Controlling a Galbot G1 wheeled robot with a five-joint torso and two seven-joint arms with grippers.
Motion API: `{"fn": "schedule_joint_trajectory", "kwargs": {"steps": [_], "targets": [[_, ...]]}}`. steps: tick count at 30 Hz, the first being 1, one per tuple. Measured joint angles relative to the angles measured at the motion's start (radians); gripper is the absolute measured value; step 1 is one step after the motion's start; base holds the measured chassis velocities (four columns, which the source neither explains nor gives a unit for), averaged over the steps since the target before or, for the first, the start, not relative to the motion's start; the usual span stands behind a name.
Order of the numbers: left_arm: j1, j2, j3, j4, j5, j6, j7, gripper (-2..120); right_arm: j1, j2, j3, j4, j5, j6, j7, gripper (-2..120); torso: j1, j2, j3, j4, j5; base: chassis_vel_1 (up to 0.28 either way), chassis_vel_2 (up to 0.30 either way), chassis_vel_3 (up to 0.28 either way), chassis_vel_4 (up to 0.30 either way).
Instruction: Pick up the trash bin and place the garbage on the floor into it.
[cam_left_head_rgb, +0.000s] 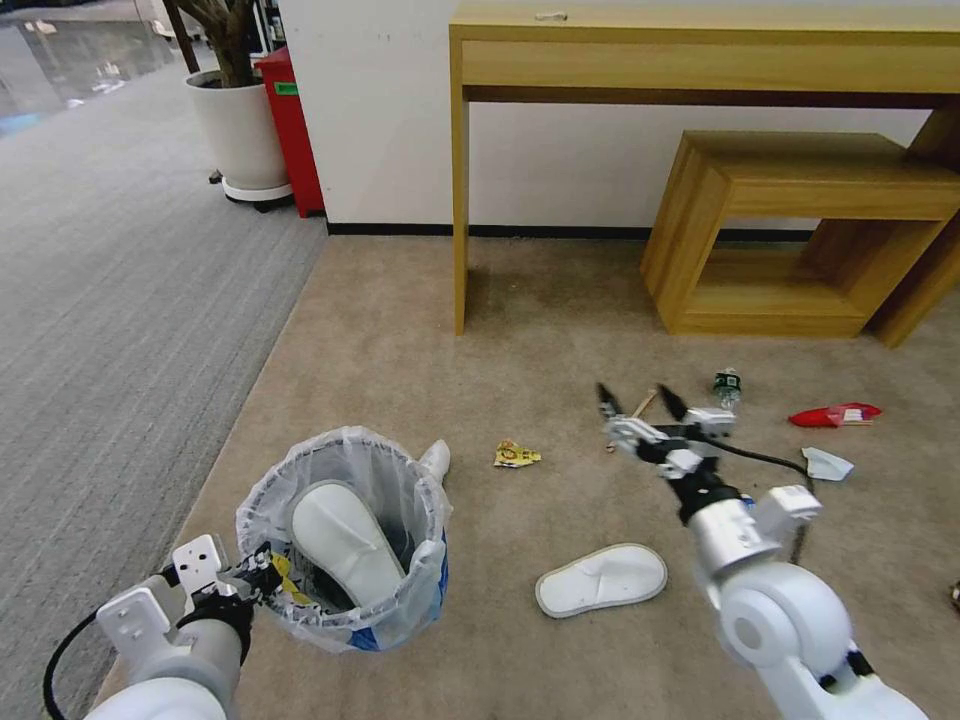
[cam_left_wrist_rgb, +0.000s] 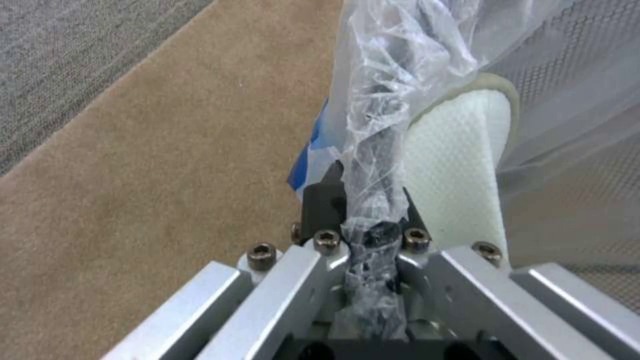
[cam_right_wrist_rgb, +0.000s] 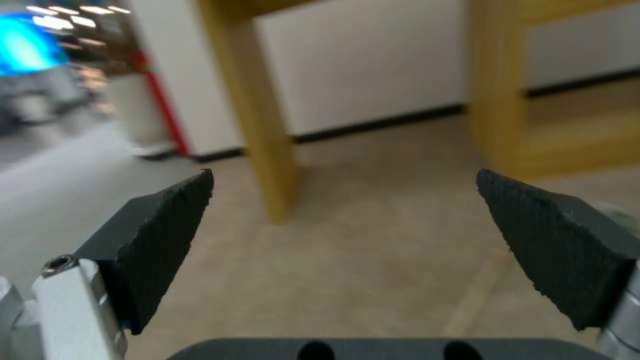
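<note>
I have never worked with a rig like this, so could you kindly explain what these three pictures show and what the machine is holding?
This is a wheeled robot with two arms, tidying litter from a beige carpet. The wide picture comes from a camera on its head, looking down; the other two come from cameras on its wrists.

The left gripper is shut on the trash bin, pinching its bag-lined rim, as the left wrist view shows close up. One white slipper already stands inside the bin.

The right gripper hangs open and empty above the floor, its two black fingers spread apart.

On the carpet lie another slipper, a yellow wrapper, a small bottle, a red packet and white paper.
</note>
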Motion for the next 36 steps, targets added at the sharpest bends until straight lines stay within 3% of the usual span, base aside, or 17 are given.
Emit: {"fn": "schedule_joint_trajectory", "kwargs": {"steps": [1,4,7,17,24,28,30,36], "targets": [[0.0,0.0,0.0,0.0,0.0,0.0,0.0,1,0.0,0.0,0.0,0.0,0.0,0.0,0.0,100,0.0,0.0,0.0,0.0,0.0,0.0,0.0,0.0,0.0],[-0.003,-0.001,0.0,0.0,-0.002,0.0,0.0,1,-0.024,0.0,0.003,0.02,0.076,-0.05,0.16,100,0.0,0.0,0.0,0.0,0.0001,0.0,0.0,0.0,0.0],[-0.004,-0.003,0.002,0.0,-0.003,0.0,0.0,1,-0.037,0.017,-0.006,0.027,0.102,-0.064,0.211,100,0.0,0.0,0.0,0.0,-0.0001,0.0,0.0,0.0,0.0],[-0.006,0.0,0.002,0.001,-0.004,0.0,-0.001,1,-0.016,0.094,-0.071,-0.026,0.073,-0.068,0.25,100,0.0,0.0,0.0,0.0,0.0001,0.0,0.0,0.0,0.0],[0.003,-0.001,-0.001,0.001,-0.002,0.0,-0.001,1,0.033,0.108,-0.118,-0.092,0.08,-0.089,0.285,100,0.0,0.0,0.0,0.0001,-0.0001,0.0,0.0,0.0,0.0],[0.008,-0.002,-0.003,0.001,0.0,0.0,-0.002,1,0.078,0.14,-0.154,-0.134,0.223,-0.158,0.398,100,0.0,0.0,0.0,0.0001,-0.0002,0.0,0.0,0.0,0.0],[0.01,-0.005,-0.002,0.001,0.003,0.0,-0.002,1,0.107,0.172,-0.172,-0.169,0.34,-0.201,0.517,100,0.0,0.0,0.0,0.0002,0.0,0.0,0.0,0.0,0.0],[0.011,-0.009,0.003,0.001,0.009,0.0,-0.002,1,0.155,0.212,-0.169,-0.236,0.515,-0.229,0.7,100,0.0,0.0,0.0,0.0001,0.0,0.0,0.0,0.0,0.0]]}}
